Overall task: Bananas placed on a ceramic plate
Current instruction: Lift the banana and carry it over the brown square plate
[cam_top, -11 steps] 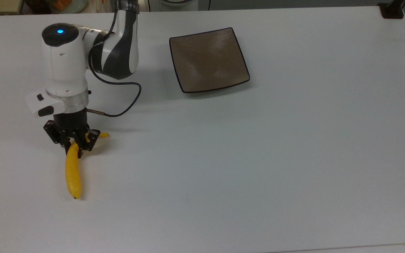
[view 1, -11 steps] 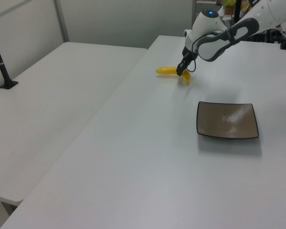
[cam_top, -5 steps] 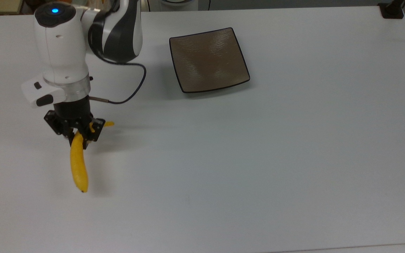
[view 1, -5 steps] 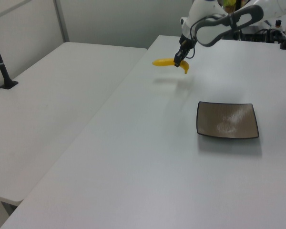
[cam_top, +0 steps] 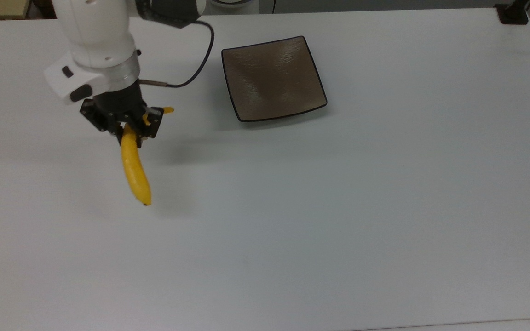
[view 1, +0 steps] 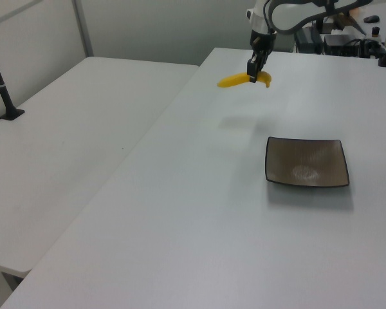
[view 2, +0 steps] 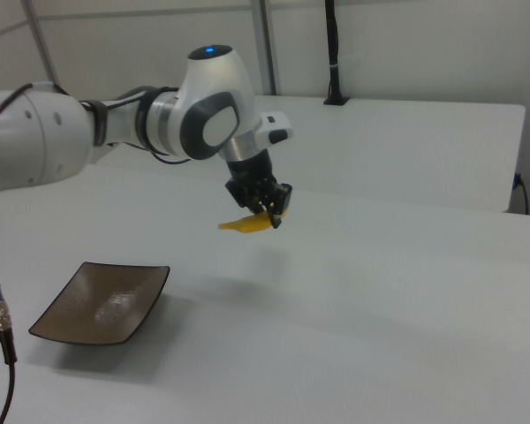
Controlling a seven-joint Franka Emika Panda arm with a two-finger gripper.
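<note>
A long yellow banana [cam_top: 135, 172] hangs in the air above the white table, held near its stem end by my gripper [cam_top: 129, 131], which is shut on it. The same banana [view 1: 235, 80] shows under the gripper [view 1: 253, 73] in the left view, and the banana [view 2: 244, 224] hangs below the gripper [view 2: 269, 215] in the right view. The square brown ceramic plate [cam_top: 272, 78] lies empty on the table, to the right of the gripper in the top view. The plate [view 1: 307, 162] sits nearer the camera in the left view, and the plate [view 2: 102, 303] lies at the right view's lower left.
The white table [cam_top: 338, 207] spreads wide around the plate. A black cable [cam_top: 196, 59] loops from the wrist toward the plate's left side. A black post base [cam_top: 512, 14] stands at the table's far right corner in the top view. A second white table [view 1: 71, 141] adjoins.
The gripper has risen with the banana and carried it toward the plate, up and to the right in the top view. The plate has not moved.
</note>
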